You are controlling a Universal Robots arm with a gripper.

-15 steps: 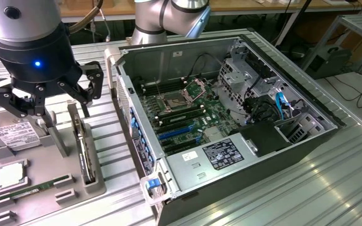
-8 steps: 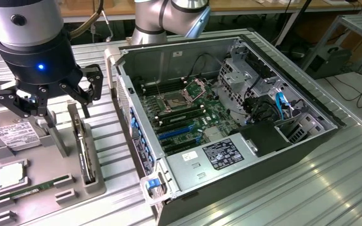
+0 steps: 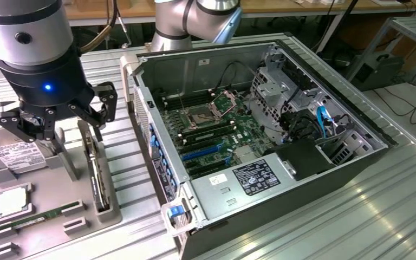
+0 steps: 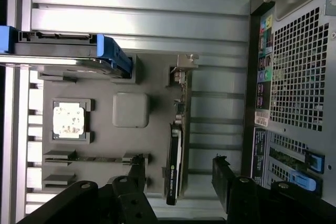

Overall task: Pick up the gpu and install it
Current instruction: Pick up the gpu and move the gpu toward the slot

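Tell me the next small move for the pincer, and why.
Probably lower it straight down: the open pincer hangs above the graphics card, which stands on edge in the grey holder, one finger to each side, not yet touching.

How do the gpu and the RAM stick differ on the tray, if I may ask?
The gpu is bulkier, with a black shroud; the RAM stick is a thin green strip. The gpu runs crosswise to the RAM stick. The gripper straddles the gpu, not the RAM stick. Both sit on the tray.
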